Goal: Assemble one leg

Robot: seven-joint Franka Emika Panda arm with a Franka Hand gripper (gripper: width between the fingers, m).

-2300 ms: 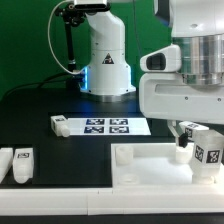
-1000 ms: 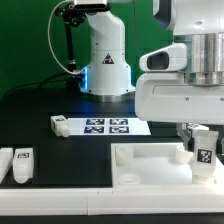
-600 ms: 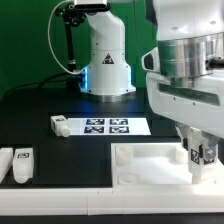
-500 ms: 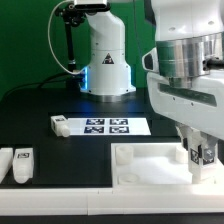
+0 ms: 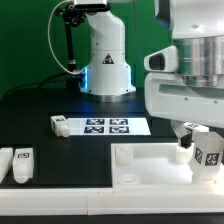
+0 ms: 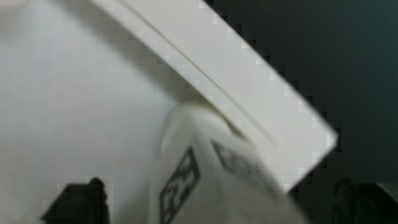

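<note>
A leg (image 5: 208,153), a small white block with a square tag, stands upright at the corner of the large white panel (image 5: 150,168) on the exterior view's right. My gripper (image 5: 203,148) hangs over it with a finger on each side. In the wrist view the leg (image 6: 210,175) sits between the two dark fingertips (image 6: 80,202), with a gap showing on both sides, so my gripper (image 6: 222,203) is open around it. The panel's raised rim (image 6: 231,80) runs past the leg.
Two more legs (image 5: 22,165) lie at the exterior view's left near the table's front edge. Another leg (image 5: 60,125) lies beside the marker board (image 5: 115,126) at mid table. The arm's base (image 5: 105,60) stands behind.
My gripper turned about its vertical axis over the leg and has now turned back toward its earlier facing. The leg stays at the panel's corner.
</note>
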